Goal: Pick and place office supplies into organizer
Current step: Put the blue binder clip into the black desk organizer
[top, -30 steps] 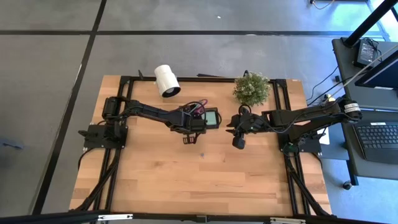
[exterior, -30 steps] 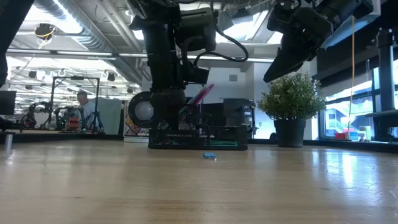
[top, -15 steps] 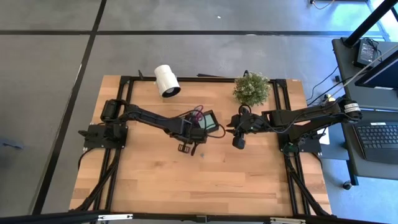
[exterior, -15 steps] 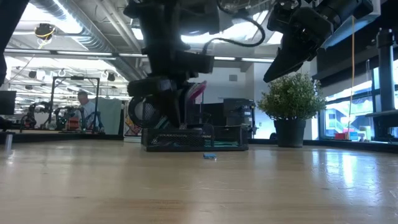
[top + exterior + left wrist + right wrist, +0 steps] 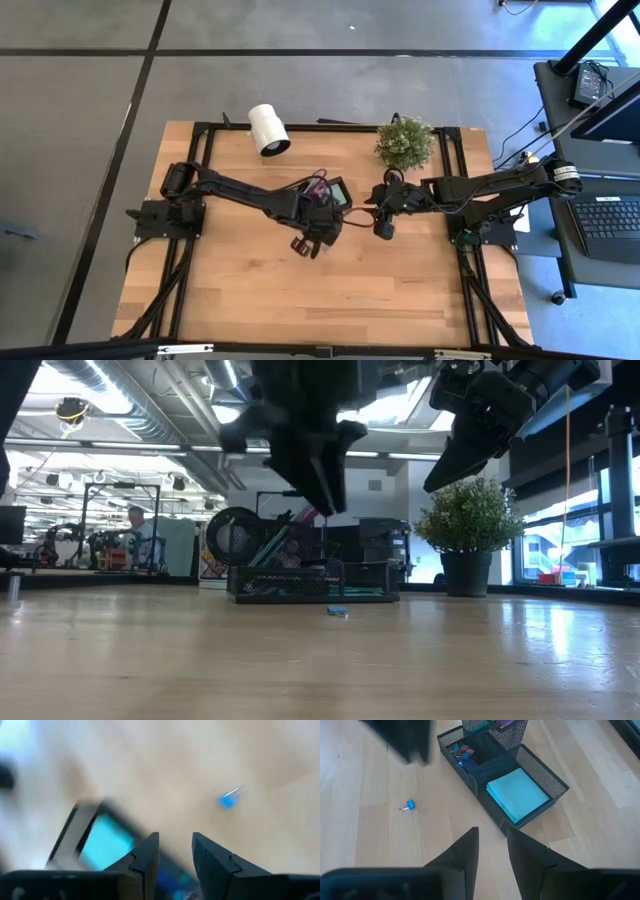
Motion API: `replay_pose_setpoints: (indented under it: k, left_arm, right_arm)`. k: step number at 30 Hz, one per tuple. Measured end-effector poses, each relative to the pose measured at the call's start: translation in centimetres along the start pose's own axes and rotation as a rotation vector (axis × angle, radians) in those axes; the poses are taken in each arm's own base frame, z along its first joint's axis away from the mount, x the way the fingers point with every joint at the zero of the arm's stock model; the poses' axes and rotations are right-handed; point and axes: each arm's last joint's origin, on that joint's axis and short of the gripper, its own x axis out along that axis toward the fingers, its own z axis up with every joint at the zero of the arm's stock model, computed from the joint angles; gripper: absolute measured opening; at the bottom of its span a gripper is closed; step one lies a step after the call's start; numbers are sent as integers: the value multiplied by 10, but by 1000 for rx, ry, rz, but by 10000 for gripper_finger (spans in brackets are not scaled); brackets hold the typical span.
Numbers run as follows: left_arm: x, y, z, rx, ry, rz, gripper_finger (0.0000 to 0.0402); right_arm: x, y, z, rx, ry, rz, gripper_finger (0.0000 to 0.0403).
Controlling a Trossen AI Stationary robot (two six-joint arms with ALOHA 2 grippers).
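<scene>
Two dark, matte, jointed arms; black cables loop along both; each ends in two blunt black fingers [image 5: 465, 851].

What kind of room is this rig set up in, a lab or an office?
Most likely a robotics lab in an open industrial-style hall: exposed ceiling ducts, another workbench with equipment and a person in the background, and a desk with a keyboard beside the wooden table.
</scene>
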Motion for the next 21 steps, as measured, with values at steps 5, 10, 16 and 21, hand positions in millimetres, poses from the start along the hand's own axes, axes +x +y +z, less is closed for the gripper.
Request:
replay_pose_setpoints:
  k: [5, 10, 16, 21]
  left_arm:
    - [-4, -8, 8, 237, -98, -95, 111]
    - [4, -13, 12, 473, -144, -124, 120]
    - [24, -19, 15, 467, -152, -162, 127]
    - [39, -23, 15, 528, -143, -189, 127]
  right_arm:
    - [0, 0, 0, 0, -1, 0, 107]
    - [0, 0, 0, 1, -1, 0, 107]
    - [0, 0, 0, 0, 3, 0, 107]
    - [0, 0, 0, 3, 4, -1, 107]
